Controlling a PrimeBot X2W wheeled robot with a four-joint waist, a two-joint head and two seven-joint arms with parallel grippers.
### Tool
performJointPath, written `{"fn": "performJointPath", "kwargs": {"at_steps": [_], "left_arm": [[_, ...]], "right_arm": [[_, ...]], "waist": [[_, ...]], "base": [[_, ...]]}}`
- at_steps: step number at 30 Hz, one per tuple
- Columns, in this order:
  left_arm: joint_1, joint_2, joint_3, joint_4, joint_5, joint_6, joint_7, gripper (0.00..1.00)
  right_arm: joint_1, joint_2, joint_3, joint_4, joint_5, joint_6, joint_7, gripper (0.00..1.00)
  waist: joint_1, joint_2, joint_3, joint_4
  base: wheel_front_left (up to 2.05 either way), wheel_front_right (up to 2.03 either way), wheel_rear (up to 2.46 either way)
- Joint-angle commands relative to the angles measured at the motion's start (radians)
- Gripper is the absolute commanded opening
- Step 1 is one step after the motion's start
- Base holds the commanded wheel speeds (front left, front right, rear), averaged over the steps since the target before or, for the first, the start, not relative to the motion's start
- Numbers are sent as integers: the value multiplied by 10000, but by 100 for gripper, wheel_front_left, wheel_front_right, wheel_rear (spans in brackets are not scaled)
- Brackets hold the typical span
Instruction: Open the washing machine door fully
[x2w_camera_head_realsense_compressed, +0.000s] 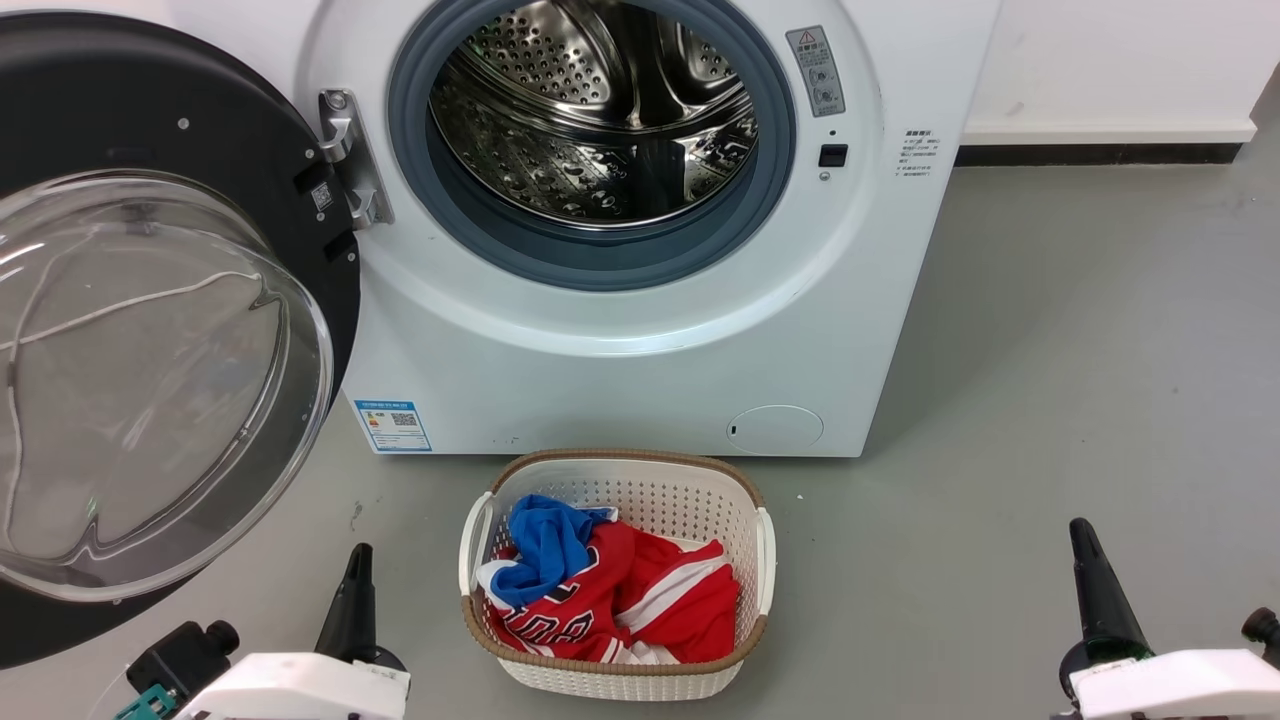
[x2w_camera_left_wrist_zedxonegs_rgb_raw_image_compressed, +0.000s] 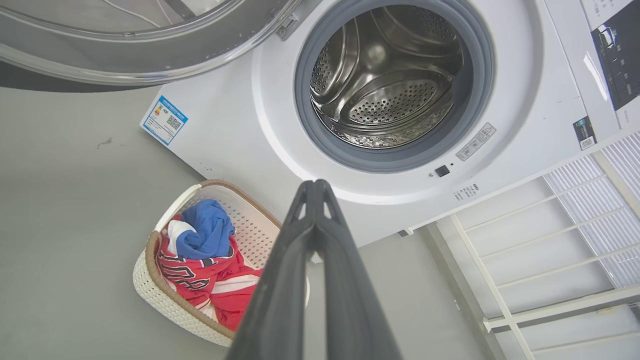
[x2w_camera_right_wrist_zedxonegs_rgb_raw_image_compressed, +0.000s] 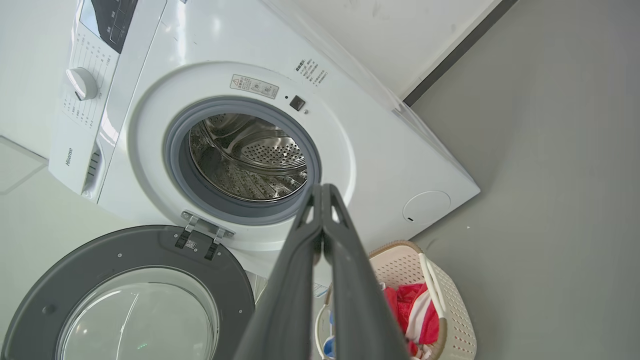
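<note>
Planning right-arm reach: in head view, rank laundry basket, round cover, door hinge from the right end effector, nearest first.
1. Laundry basket: well to its left.
2. Round cover: low, beyond the basket.
3. Door hinge: far upper left.

The washing machine door (x2w_camera_head_realsense_compressed: 240, 130) is a dark, dull-sheened plastic ring around a clear, smooth glass bowl (x2w_camera_head_realsense_compressed: 150, 380). It hangs by a bright metal hinge (x2w_camera_head_realsense_compressed: 350, 160) on the white, glossy washing machine (x2w_camera_head_realsense_compressed: 600, 380), whose opening shows a matt grey rubber ring (x2w_camera_head_realsense_compressed: 620, 260) around a shiny, perforated steel drum (x2w_camera_head_realsense_compressed: 600, 120). In front of the washing machine, a white perforated plastic basket (x2w_camera_head_realsense_compressed: 620, 685) with a brown woven-looking rim holds soft red and blue cloth (x2w_camera_head_realsense_compressed: 660, 600) on a smooth, matt grey floor (x2w_camera_head_realsense_compressed: 1050, 400), and the left claw (x2w_camera_left_wrist_zedxonegs_rgb_raw_image_compressed: 315, 184) and right claw (x2w_camera_right_wrist_zedxonegs_rgb_raw_image_compressed: 322, 187) are smooth, dark and matt.
</note>
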Motion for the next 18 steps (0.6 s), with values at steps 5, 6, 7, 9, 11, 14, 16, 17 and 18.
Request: {"fn": "performJointPath", "kwargs": {"at_steps": [5, 6, 7, 9, 11, 14, 16, 17, 18], "left_arm": [[-354, -2, 115, -31, -826, -85, 193, 0], [-367, -2, 125, -21, -946, -91, 227, 0], [-384, -2, 136, -11, -1070, -100, 253, 0], [-427, -3, 154, 2, -1315, -113, 317, 0], [-465, -3, 172, 16, -1549, -113, 370, 0], [-514, -3, 202, 41, -1902, -140, 452, 0], [-538, -4, 223, 57, -2123, -157, 518, 0], [-551, -4, 234, 65, -2237, -165, 535, 0], [-566, -4, 246, 74, -2347, -170, 566, 0]], "right_arm": [[-385, -85, -26, 45, 787, 1, 192, 0], [-400, -85, -28, 67, 905, 1, 214, 0], [-419, -86, -33, 91, 1031, 1, 243, 0], [-476, -88, -40, 130, 1251, 1, 296, 0], [-534, -89, -48, 164, 1475, 1, 356, 0], [-591, -89, -60, 220, 1806, 1, 444, 0], [-648, -90, -69, 259, 2014, 1, 493, 0], [-682, -90, -73, 276, 2122, 1, 527, 0], [-712, -90, -77, 293, 2232, 1, 555, 0]], "waist": [[-1, -1, 13, -1], [-1, -1, 16, -2], [-1, -1, 18, -2], [-1, -1, 23, -3], [-1, -1, 28, -3], [-1, -1, 36, -4], [-1, -1, 41, -5], [-1, -1, 43, -5], [-1, -1, 46, -6]], "base": [[0, 0, 0], [0, 0, 0], [0, 0, 0], [0, 0, 0], [0, 0, 0], [0, 0, 0], [0, 0, 0], [0, 0, 0], [0, 0, 0]]}}
